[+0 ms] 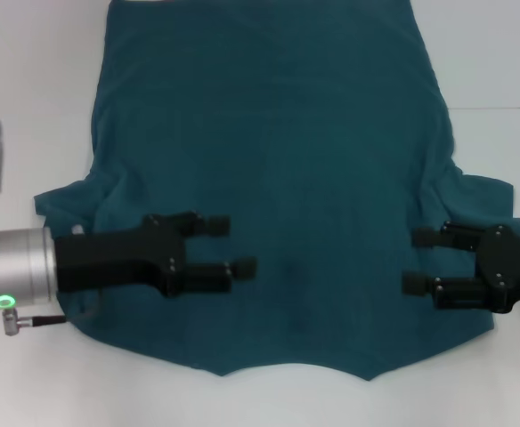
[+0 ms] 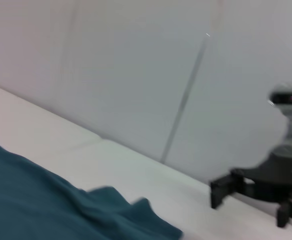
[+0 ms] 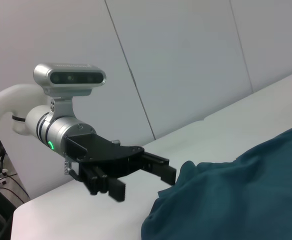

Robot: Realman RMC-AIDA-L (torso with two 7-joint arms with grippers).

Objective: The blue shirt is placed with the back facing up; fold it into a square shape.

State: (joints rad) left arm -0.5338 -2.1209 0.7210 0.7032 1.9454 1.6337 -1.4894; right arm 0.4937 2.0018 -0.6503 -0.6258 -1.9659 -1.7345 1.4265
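Left claw [image 1: 233, 245] and right claw [image 1: 415, 261] spread over plain blue shirt [image 1: 278, 160], no lettering visible

No words, labels, brands or numbers can be read anywhere. The blue shirt [image 1: 278, 178] shows only plain cloth, with no lettering on its upturned side.

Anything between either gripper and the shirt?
Nothing visible. The left gripper and right gripper, both open, hover directly over the blue shirt, which lies flat on the white table.
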